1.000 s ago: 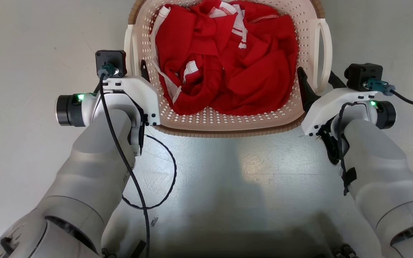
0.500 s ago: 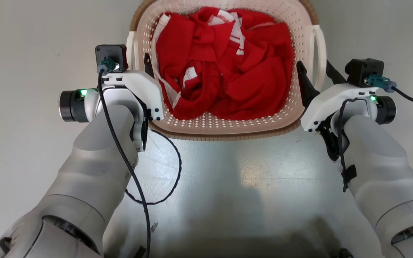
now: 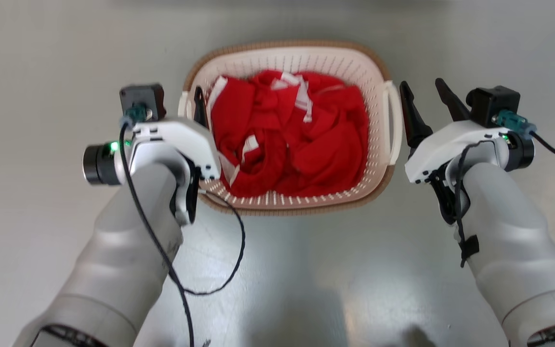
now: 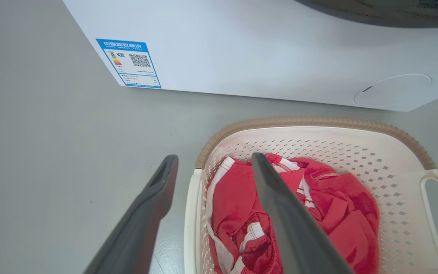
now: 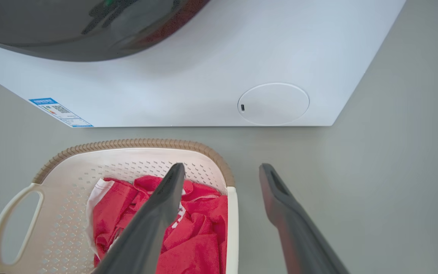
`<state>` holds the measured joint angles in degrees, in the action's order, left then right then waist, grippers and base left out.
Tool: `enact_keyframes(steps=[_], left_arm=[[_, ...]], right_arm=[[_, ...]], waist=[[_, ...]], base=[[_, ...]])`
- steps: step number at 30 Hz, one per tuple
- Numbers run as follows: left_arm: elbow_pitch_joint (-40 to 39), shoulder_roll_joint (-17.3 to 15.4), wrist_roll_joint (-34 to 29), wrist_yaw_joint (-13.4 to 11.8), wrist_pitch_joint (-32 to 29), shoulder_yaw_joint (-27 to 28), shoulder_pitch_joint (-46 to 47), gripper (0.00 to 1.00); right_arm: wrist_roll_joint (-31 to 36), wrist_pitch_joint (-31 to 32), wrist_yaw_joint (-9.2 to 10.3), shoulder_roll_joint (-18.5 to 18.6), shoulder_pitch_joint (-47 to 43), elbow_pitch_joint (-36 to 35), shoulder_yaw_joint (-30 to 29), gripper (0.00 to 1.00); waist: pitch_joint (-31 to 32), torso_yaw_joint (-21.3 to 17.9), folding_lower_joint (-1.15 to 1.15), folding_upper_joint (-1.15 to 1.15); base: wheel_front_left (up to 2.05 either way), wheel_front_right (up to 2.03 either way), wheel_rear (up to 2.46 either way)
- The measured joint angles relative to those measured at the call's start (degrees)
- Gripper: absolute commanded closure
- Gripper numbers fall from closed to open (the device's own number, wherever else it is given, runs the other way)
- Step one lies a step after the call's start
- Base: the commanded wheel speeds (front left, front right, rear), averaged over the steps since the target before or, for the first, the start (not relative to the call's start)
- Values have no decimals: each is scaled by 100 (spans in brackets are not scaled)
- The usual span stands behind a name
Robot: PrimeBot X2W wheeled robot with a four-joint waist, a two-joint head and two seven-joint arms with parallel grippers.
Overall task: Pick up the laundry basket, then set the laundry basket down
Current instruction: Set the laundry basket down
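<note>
Between left end effector (image 4: 214,159) and right end effector (image 3: 422,86) | laundry basket (image 3: 306,62) (on floor (image 3: 41,72)) | both spread

- The floor (image 3: 306,279), a smooth pale grey surface, is carrying everything here and is giving back a soft sheen of light in the head view.
- The laundry basket (image 3: 288,45) is sitting directly on it, upright and brown-rimmed, with its white loop handles (image 3: 395,123) sticking out at either side.
- The washer (image 4: 264,57), a large white machine, is standing on the same floor just beyond the basket's far end, with a strip of bare floor showing between the two.
- A blue label (image 4: 129,63) is sitting near the washer's lower corner, and a round cover (image 5: 273,104) is lying flush in its front, close to the floor line.
</note>
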<state>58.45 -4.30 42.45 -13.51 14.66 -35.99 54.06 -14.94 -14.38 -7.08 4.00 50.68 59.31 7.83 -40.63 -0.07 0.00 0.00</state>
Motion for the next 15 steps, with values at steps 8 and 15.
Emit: enact_keyframes(steps=[8, 15], left_arm=[[-576, -51, -582, 155, -1, 706, -846, 0], [-1023, -47, -1091, 307, -1, 1316, -1302, 0]], right_arm=[[397, -1, -1, -9, -666, -717, -281, 0], [577, -1, -1, -20, -1043, -1226, -398, 0]], waist=[[858, -59, 0, 0], [1471, -89, 0, 0]], base=[[0, 0, 0], [0, 0, 0]])
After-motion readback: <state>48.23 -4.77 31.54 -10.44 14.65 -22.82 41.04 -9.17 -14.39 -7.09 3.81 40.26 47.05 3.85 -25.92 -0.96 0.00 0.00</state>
